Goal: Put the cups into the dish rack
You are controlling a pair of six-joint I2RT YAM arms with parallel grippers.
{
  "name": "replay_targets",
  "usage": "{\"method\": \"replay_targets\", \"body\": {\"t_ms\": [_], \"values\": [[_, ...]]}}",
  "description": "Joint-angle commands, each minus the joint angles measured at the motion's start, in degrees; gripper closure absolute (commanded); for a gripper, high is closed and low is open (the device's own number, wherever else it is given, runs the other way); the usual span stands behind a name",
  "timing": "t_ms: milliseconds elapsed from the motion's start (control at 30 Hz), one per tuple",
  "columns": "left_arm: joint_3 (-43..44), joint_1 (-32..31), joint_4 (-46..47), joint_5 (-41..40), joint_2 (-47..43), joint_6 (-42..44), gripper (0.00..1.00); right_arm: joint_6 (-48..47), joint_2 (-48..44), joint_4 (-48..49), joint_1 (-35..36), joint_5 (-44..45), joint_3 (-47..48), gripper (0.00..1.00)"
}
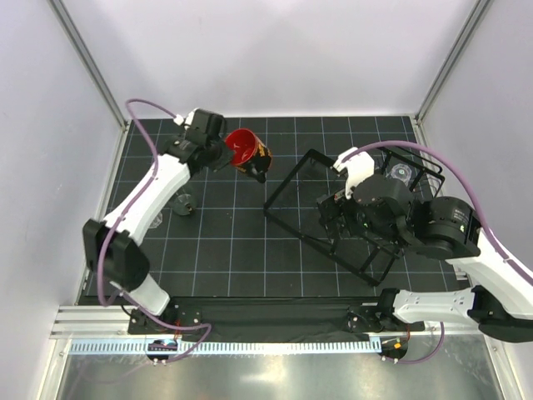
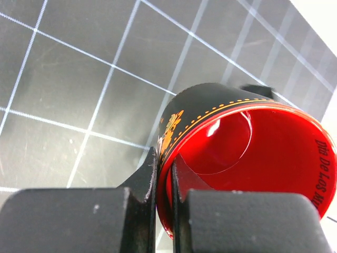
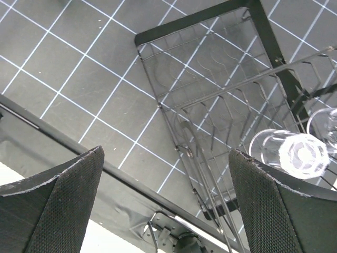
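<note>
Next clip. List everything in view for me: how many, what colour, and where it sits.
mug: one, black printed outside, red inside; held tilted over the mat's far-left part.
racked tumblers: two, clear; in the dish rack, the second cut off at the picture's edge.
loose tumbler: one, clear; on the mat beside the left arm. A fainter second one may stand nearby, I cannot tell.
dish rack: one, black wire; right half of the mat.
mat: one, black with white grid; under everything.
left gripper: shut on the mug's wall.
right gripper: open, above the rack.
</note>
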Motion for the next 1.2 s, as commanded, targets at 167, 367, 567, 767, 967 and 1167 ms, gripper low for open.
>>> {"method": "replay_targets", "body": {"t_ms": [167,367,567,767,967,1167], "values": [[-7.48,-3.76,-3.27,1.99,-11.21,-0.84,1.00,-1.39,1.36,3.89,-0.16,-3.53,1.64,0.00],[-11.52,-13.69,-13.56,-8.64,-13.66,-1.01,1.00,-2.89,4.17,5.91,-0.16,-6.08,4.10,0.00],[-22.50,-15.98,-11.73,-9.54,-21.47,-2.59,1.00,-2.98,10.58,6.97,-0.25,-12.23,5.77,0.00],[-33.84,-16.60,-6.81,-8.48,-28.26,-5.40,1.00,-2.36,11.82,14.52,-0.16,-20.49,2.79,0.00],[-40.35,-16.95,-4.78,-9.35,-30.55,-8.13,1.00,-2.19,16.30,16.64,-0.16,-23.84,3.05,0.00],[-42.11,-16.95,-5.31,-11.20,-30.55,-9.98,0.97,-1.05,17.27,19.10,-0.16,-25.07,1.21,0.00]]}}
